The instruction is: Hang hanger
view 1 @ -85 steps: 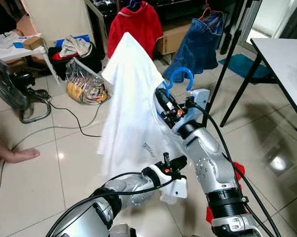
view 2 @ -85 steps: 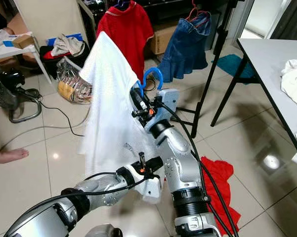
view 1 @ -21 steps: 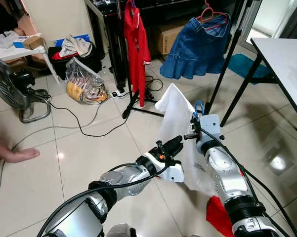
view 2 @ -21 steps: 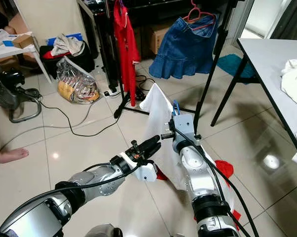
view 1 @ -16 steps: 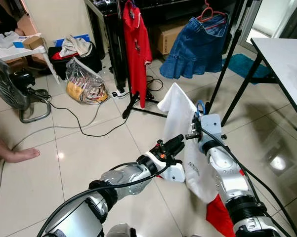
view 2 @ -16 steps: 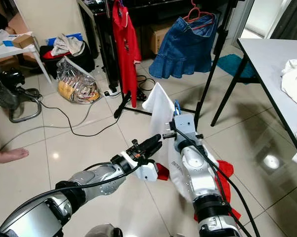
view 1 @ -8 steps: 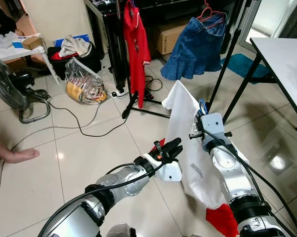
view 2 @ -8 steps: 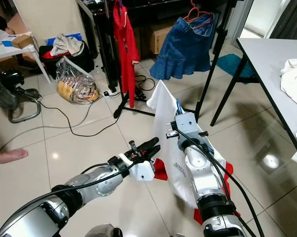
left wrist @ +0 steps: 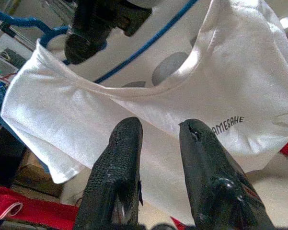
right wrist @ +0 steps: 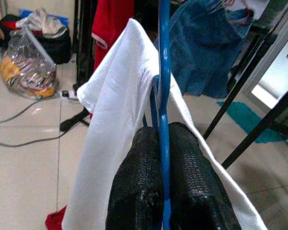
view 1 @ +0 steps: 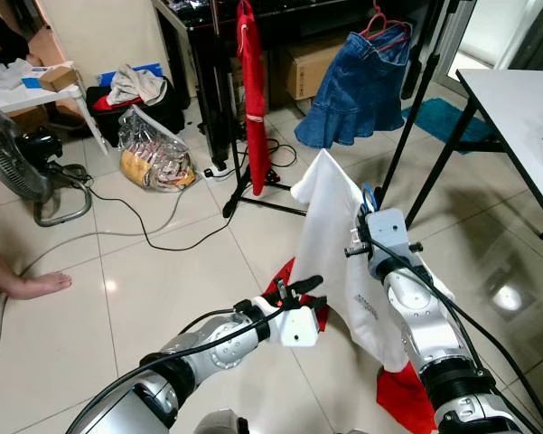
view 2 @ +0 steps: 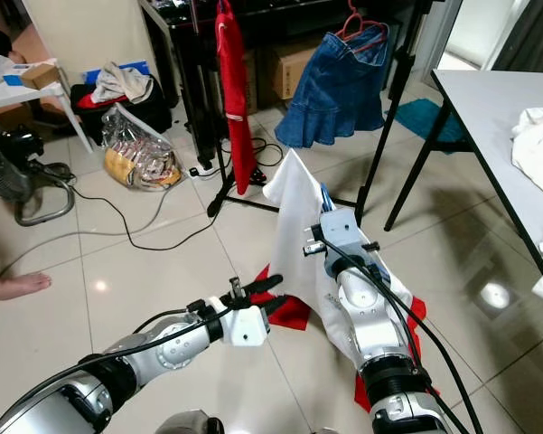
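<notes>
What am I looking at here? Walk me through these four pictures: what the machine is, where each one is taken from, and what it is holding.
This is a walking humanoid robot with two silver arms, each ending in a hand of two long black fingers. The two wide pictures come from a stereo camera on its head, looking down and forward. The other two come from cameras on its wrists, looking along each hand's fingers.

The right hand is shut on a blue hanger carrying a white T-shirt. The left hand is open, fingers apart, pointing at the shirt without gripping it.

Beyond stands a clothes rack with a red shirt and a denim skirt hanging. On the tiled floor lie a red cloth, cables, a fan and a plastic bag. A person's bare foot shows at the left edge.
</notes>
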Controlling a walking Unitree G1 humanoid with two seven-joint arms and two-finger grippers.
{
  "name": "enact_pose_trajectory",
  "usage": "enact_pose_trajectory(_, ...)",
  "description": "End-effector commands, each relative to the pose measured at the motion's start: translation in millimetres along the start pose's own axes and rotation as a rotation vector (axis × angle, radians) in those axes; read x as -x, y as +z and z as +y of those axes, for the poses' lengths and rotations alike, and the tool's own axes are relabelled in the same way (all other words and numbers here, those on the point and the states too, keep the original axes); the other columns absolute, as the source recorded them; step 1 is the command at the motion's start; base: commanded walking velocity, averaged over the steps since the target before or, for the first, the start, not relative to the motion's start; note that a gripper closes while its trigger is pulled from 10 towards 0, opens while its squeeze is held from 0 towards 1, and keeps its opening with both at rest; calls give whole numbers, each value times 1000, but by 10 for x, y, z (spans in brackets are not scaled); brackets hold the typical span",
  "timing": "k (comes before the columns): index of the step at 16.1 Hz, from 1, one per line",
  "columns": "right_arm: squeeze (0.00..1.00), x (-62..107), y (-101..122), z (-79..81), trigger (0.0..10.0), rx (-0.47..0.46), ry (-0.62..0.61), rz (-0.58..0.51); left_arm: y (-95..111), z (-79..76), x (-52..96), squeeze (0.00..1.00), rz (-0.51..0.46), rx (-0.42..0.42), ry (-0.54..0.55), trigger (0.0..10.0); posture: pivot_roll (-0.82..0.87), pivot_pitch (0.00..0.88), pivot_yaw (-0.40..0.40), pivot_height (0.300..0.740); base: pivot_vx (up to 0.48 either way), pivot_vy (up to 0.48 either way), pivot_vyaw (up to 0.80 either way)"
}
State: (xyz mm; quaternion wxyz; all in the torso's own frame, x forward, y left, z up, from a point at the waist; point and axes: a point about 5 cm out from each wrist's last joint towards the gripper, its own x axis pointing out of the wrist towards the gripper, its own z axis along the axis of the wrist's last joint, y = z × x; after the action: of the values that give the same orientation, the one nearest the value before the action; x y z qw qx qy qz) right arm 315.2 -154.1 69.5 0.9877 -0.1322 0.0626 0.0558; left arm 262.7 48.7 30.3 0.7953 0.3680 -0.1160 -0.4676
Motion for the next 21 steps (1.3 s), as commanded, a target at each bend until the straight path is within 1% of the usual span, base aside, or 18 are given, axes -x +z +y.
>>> enact_pose_trajectory(1,0,-53,109,-6,10000,-3,5,-43,-28,10,32,0,8,18,-11,10000,96,0,44,740,0,0,0)
enact_pose_trajectory(2,0,-69,120,-5,10000,-6,8,-42,-25,11,32,118,6,28,-20,10000,98,0,44,740,0,0,0)
enact_pose_trajectory(3,0,-83,129,-1,10000,-7,15,-41,-18,17,28,498,2,39,-30,10000,98,0,44,740,0,0,0)
enact_pose_trajectory(5,0,-92,127,2,10000,-5,23,-38,-9,36,19,478,-2,48,-38,10000,98,0,44,740,0,0,0)
enact_pose_trajectory(6,0,-93,113,3,10000,3,32,-33,-7,79,29,0,-9,47,-52,10000,98,0,43,740,0,0,0)
enact_pose_trajectory(8,0,-79,75,-9,10000,15,36,-24,-9,199,92,0,-34,37,-51,10000,99,0,43,740,0,0,0)
enact_pose_trajectory(9,0,-78,69,-11,10000,17,37,-23,-9,223,107,0,-39,33,-51,10000,99,0,43,740,0,0,0)
enact_pose_trajectory(10,0,-70,52,-15,10000,18,44,-22,-37,359,170,0,-35,1,-19,10000,99,0,43,740,0,0,0)
enact_pose_trajectory(11,0,-67,50,-14,10000,17,55,-27,-74,485,215,0,-15,-18,36,10000,99,0,43,740,0,0,0)
enact_pose_trajectory(12,0,-65,60,-8,10000,16,67,-37,-121,614,251,0,12,-16,113,10000,99,0,43,740,0,0,0)
enact_pose_trajectory(13,0,-63,68,-2,10000,16,75,-43,-151,699,277,0,34,-17,163,10000,99,0,43,740,0,0,0)
enact_pose_trajectory(14,0,-63,86,16,10000,10,91,-56,-199,838,319,0,68,-13,240,10000,109,0,42,740,0,0,0)
enact_pose_trajectory(17,0,-52,140,70,10000,12,126,-94,-242,1031,360,0,109,8,331,10000,108,0,43,740,0,0,0)
enact_pose_trajectory(18,0,-44,206,125,10000,19,157,-132,-259,1107,363,0,127,28,354,10000,104,0,46,740,0,0,0)
enact_pose_trajectory(21,0,-22,373,235,10000,31,226,-211,-294,1143,333,0,171,38,358,10000,93,0,51,740,0,0,0)
